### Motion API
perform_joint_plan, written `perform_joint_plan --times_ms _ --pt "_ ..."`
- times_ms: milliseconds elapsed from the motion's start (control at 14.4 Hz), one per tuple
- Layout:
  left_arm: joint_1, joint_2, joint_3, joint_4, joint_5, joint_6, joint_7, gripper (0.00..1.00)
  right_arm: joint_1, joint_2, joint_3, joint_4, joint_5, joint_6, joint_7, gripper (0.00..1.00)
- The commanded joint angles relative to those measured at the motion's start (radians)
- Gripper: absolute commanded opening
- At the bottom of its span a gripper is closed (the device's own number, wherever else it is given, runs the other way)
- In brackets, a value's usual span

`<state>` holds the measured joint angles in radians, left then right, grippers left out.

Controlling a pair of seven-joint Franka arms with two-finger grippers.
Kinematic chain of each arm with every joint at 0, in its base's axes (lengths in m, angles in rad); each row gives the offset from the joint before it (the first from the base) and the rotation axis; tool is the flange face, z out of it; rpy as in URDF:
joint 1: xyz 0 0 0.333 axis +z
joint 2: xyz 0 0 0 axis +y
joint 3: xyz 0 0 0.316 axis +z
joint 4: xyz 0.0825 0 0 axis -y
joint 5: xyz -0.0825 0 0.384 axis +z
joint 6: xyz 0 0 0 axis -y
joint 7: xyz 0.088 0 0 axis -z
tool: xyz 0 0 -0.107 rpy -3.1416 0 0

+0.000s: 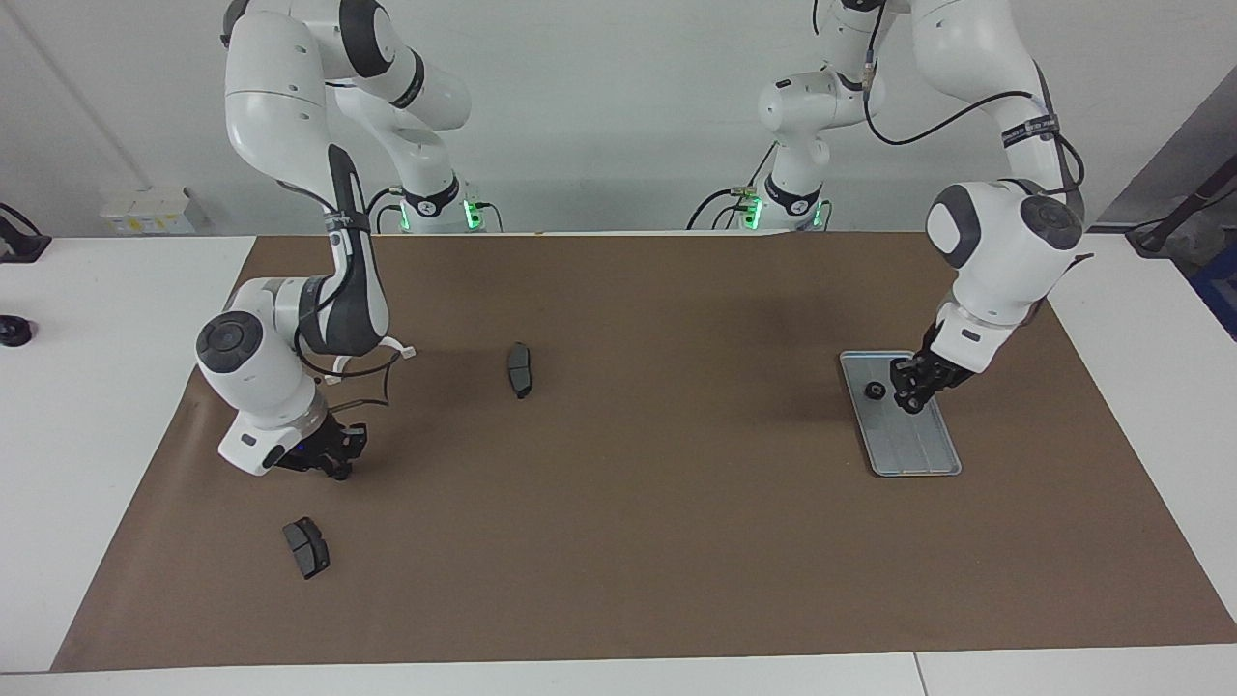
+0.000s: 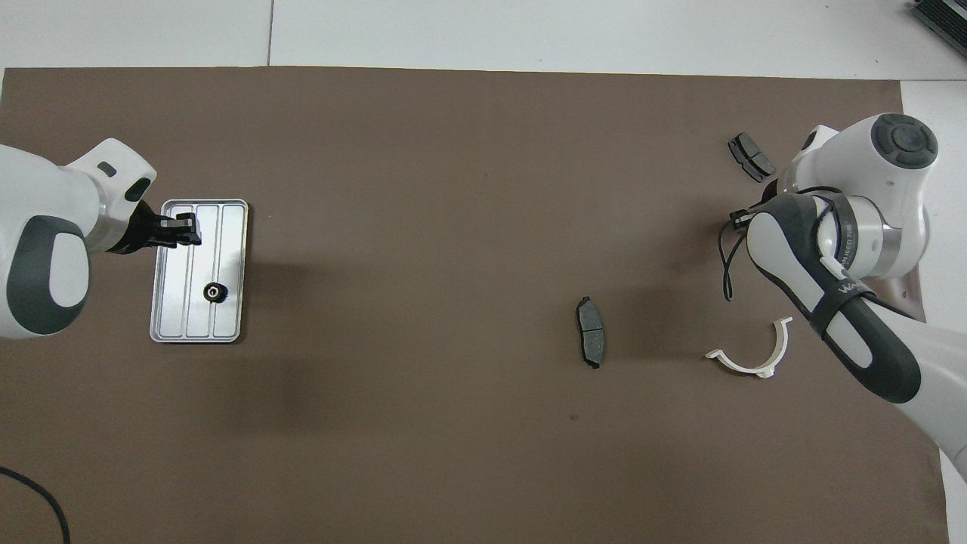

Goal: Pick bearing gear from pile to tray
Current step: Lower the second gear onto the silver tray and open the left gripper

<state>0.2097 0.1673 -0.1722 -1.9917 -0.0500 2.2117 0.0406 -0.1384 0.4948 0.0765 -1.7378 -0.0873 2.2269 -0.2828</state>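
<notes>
Left gripper (image 1: 912, 396) over tray (image 1: 928, 454), beside gear (image 1: 875, 391) in tray; can't tell if it holds anything. Right gripper (image 1: 333, 464) low over bench, can't tell if it holds anything either.

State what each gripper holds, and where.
Cannot be told for either: left gripper over the ridged silver-grey metal tray, right gripper over the brown mat.

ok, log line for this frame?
left pincer: over tray, held item can't be told | gear: in tray | right pincer: over mat, held item can't be told
</notes>
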Motion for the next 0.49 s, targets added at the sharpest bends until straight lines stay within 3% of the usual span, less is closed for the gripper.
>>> perform_joint_plan --times_ms 0,208,347,417 --pt "0.059 -0.078 -0.01 -0.137 -0.031 0.055 0.11 0.0 -0.003 -0.024 0.013 -0.025 -0.022 0.031 0.022 0.0" --pt "0.068 -0.111 -0.009 -0.274 -0.031 0.181 0.131 0.0 0.011 -0.025 0.023 -0.002 -0.019 0.051 0.02 0.0" --pt "0.068 -0.117 -0.009 -0.297 -0.031 0.195 0.131 0.0 0.058 -0.024 0.042 0.035 -0.011 0.051 0.022 0.0" --pt "0.068 -0.118 -0.009 -0.305 -0.031 0.194 0.133 0.05 0.084 -0.024 0.046 0.053 -0.008 0.051 0.022 0.0"
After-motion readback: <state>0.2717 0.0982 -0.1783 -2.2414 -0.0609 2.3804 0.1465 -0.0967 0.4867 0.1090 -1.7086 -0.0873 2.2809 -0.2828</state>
